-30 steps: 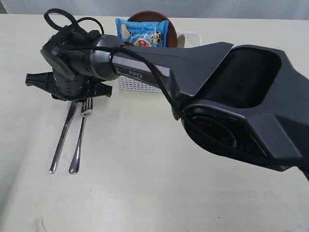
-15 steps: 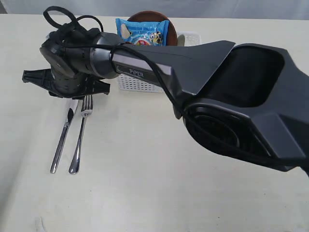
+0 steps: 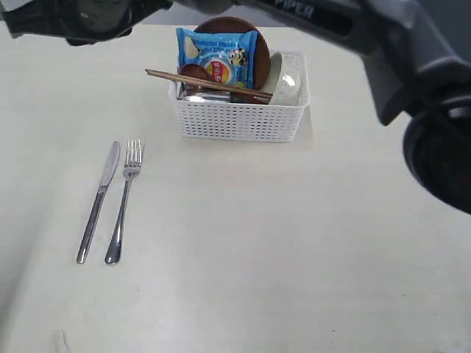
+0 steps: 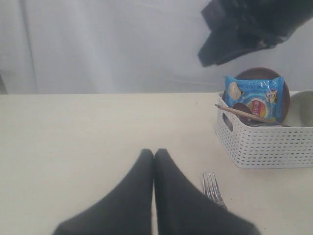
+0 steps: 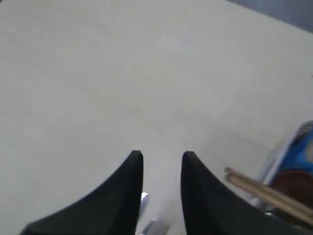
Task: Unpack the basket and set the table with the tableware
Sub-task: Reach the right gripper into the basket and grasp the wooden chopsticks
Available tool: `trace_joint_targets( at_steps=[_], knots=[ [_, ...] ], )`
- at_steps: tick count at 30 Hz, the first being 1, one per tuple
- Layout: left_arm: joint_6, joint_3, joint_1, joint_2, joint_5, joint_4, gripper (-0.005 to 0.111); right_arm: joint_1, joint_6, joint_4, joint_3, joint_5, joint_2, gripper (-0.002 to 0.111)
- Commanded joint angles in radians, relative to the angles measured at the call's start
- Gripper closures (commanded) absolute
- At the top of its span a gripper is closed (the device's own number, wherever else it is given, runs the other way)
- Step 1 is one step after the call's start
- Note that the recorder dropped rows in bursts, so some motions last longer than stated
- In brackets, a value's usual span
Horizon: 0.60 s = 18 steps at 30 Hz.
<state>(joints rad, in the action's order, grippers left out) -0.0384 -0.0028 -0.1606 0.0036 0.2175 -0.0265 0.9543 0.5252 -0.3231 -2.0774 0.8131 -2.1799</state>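
The white basket [image 3: 239,118] stands at the table's [image 3: 243,257] far middle. It holds a brown plate [image 3: 257,44], a cream bowl [image 3: 288,79], a reddish-brown spoon [image 3: 193,73] and a blue chips bag [image 3: 217,53]. Wooden chopsticks [image 3: 206,82] lie across its rim. A steel knife [image 3: 98,200] and fork [image 3: 122,204] lie side by side on the table, left of the basket. My right gripper [image 5: 161,155] is open and empty, high above the table's far left, chopsticks [image 5: 264,192] beside it. My left gripper [image 4: 154,152] is shut and empty, well above the table, near the fork's tines [image 4: 212,186].
The right arm [image 3: 353,29] spans the top of the exterior view and shows in the left wrist view as a dark shape [image 4: 249,27] above the basket [image 4: 266,142]. A pale wall rises behind the table.
The right arm has risen from just above the knife and fork to the top of the view, uncovering the basket. Knife and fork have not moved.
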Motion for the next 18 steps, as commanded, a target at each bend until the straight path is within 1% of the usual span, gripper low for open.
trace_joint_targets(
  at_steps=[1, 3, 7, 14, 16, 18],
  knots=[
    [0.0, 0.003, -0.001, -0.004, -0.006, -0.007, 0.107, -0.066, -0.251, -0.03, -0.003, 0.15, 0.036, 0.081],
    [0.0, 0.003, -0.001, -0.004, -0.006, -0.007, 0.107, -0.106, -0.367, -0.028, -0.003, 0.218, 0.034, 0.081],
    [0.0, 0.003, -0.001, -0.004, -0.006, -0.007, 0.107, -0.184, -0.548, 0.024, 0.003, 0.279, 0.012, 0.081],
    [0.0, 0.003, -0.001, -0.004, -0.006, -0.007, 0.107, -0.301, -0.654, 0.178, 0.003, 0.244, -0.012, 0.08],
    [0.0, 0.003, -0.001, -0.004, -0.006, -0.007, 0.107, -0.323, -0.689, 0.222, 0.003, 0.244, -0.022, 0.075],
    [0.0, 0.003, -0.001, -0.004, -0.006, -0.007, 0.107, -0.336, -0.738, 0.272, 0.003, 0.252, -0.034, 0.065]
  ],
)
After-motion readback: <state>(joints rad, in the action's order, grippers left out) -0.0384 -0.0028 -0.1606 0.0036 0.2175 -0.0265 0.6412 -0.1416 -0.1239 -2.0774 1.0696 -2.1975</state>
